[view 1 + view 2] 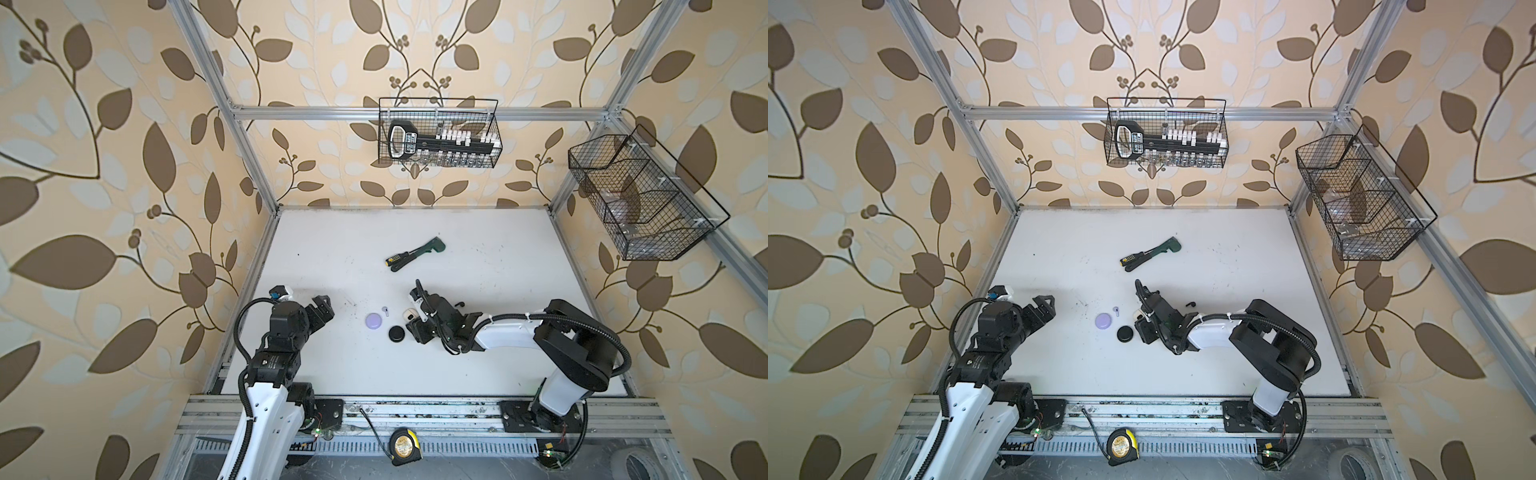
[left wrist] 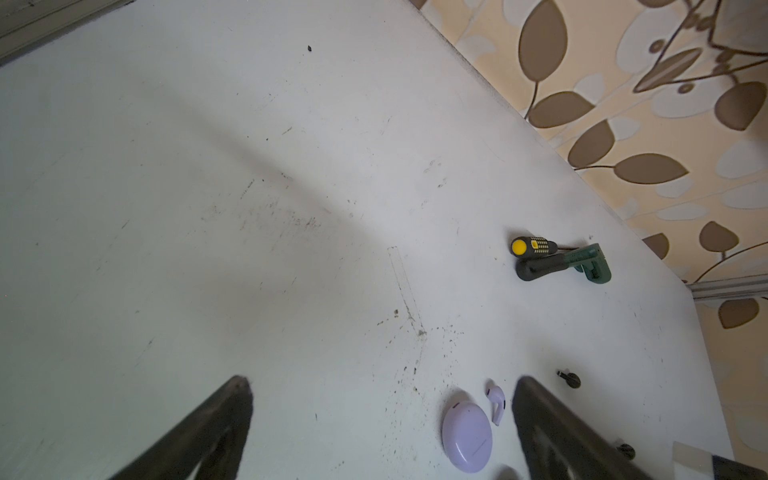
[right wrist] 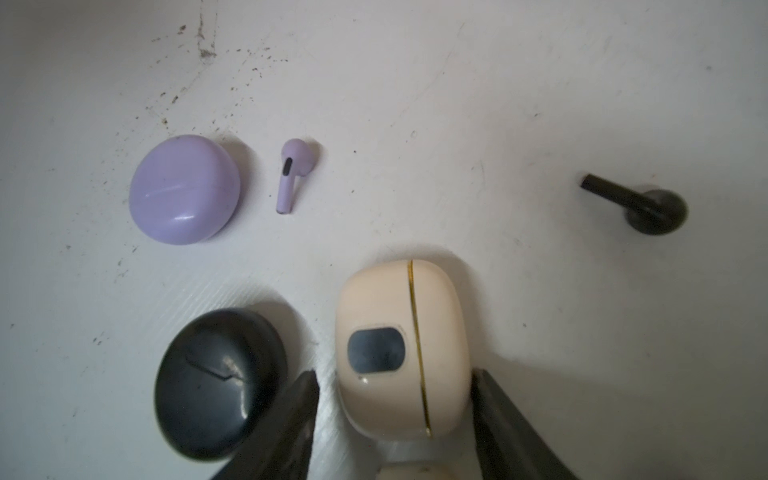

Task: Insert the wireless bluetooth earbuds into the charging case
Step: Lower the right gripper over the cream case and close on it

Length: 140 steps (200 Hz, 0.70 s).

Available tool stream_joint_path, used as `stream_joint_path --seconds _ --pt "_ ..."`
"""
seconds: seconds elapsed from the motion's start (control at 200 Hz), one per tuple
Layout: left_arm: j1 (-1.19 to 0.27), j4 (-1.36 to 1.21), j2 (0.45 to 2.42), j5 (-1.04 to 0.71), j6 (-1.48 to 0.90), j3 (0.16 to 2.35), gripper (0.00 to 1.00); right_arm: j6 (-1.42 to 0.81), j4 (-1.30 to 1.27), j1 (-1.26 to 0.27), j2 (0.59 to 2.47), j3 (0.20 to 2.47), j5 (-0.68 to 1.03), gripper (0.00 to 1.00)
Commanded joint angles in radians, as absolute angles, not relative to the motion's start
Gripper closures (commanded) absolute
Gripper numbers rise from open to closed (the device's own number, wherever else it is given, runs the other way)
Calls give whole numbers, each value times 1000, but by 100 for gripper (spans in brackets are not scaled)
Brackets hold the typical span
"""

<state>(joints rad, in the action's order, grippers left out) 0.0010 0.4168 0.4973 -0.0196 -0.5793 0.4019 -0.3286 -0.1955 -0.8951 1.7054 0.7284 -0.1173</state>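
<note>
1 lilac earbud (image 3: 293,174) lies flat, stem nearward; left gripper (image 2: 384,384) gapes, right gripper (image 3: 395,374) unclamped astride cream case (image 3: 386,299).

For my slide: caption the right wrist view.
Right tool straddling cream case, beside black case, lilac case, lilac earbud, black earbud.

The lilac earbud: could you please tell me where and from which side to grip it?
Probably across its straight stem, just below the rounded head, coming straight down from above: the lilac earbud lies flat on the table, and the rounded head would likely slip. Mind the lilac case close beside it, not touching.
</note>
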Motion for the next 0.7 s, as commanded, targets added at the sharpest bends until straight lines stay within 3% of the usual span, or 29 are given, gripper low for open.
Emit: stream_joint_path --seconds 0.0,0.26,0.695 --pt "-2 408 488 -26 -584 391 1 -308 -127 -908 1740 772 -197 42" --pt "-2 407 486 -27 -583 391 1 -269 -96 -919 1791 812 -248 45" --pt "-2 402 492 -25 -586 390 1 -234 -122 -923 1770 785 -254 69"
